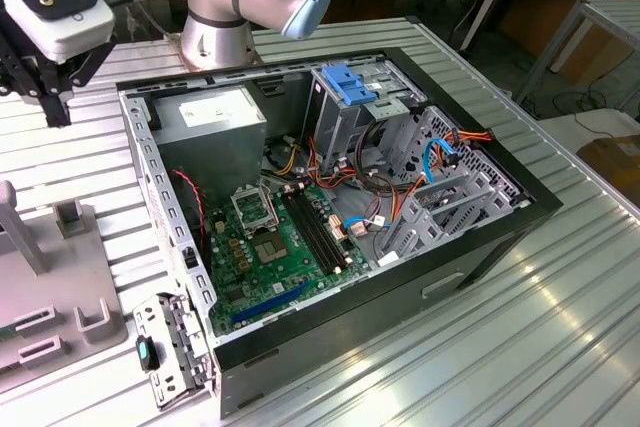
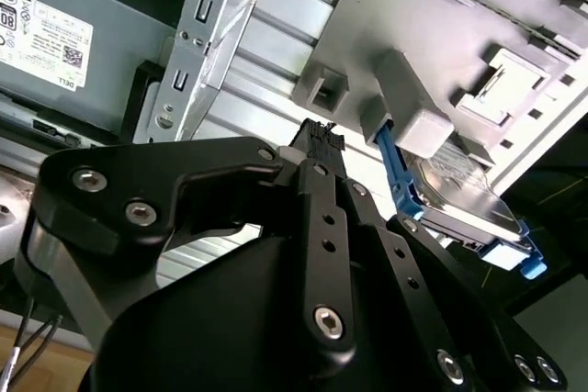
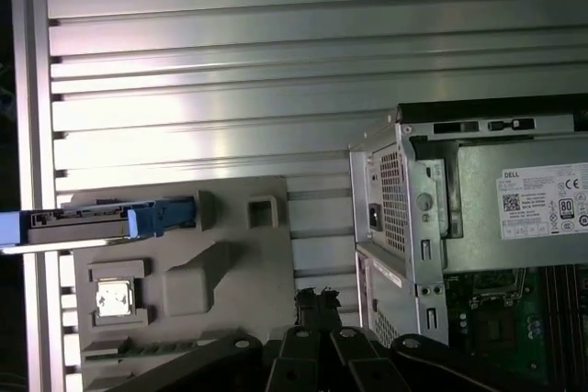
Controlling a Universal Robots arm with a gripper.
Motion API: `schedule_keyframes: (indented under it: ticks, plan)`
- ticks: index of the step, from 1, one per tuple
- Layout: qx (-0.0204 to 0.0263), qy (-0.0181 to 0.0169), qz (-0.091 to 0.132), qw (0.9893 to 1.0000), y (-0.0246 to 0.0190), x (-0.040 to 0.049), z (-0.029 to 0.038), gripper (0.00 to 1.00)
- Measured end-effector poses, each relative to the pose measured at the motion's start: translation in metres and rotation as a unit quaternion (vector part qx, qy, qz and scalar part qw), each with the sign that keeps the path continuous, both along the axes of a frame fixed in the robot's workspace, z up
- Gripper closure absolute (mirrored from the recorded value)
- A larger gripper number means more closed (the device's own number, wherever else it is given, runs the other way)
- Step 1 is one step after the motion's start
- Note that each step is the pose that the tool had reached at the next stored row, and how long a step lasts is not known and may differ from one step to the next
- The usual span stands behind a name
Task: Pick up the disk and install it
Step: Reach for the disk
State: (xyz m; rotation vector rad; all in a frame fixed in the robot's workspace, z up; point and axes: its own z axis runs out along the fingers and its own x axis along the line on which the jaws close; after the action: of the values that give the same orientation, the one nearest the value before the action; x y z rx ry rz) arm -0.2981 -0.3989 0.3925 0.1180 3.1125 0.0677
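right, my pincer hangs empty, tips pinched together, over the desk between the computer case and the grey fixture. the disk stands on edge in that fixture's slot, well apart. i judge a skewed approach could snag its blue rail.

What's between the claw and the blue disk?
In the first wrist view, the grey holder plate with its small raised blocks lies between the claw and the disk.
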Motion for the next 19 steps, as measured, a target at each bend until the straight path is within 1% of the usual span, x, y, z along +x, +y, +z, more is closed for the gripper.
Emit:
schedule_keyframes:
  ticks: [7, 10, 12, 13, 14, 19]
  plan:
    - [0.0000, 0.0000, 0.000, 1.0000, 0.0000, -0.0211, -0.0003, 0.89]
    - [0.0000, 0.0000, 0.000, 1.0000, 0.0000, -0.0323, -0.0004, 0.89]
    - [0.0000, 0.0000, 0.000, 1.0000, 0.0000, -0.0423, -0.0005, 0.89]
    - [0.0000, 0.0000, 0.000, 1.0000, 0.0000, -0.0448, -0.0005, 0.89]
    - [0.0000, 0.0000, 0.000, 1.0000, 0.0000, -0.0491, -0.0006, 0.89]
    - [0.0000, 0.0000, 0.000, 1.0000, 0.0000, -0.0618, -0.0007, 0.89]
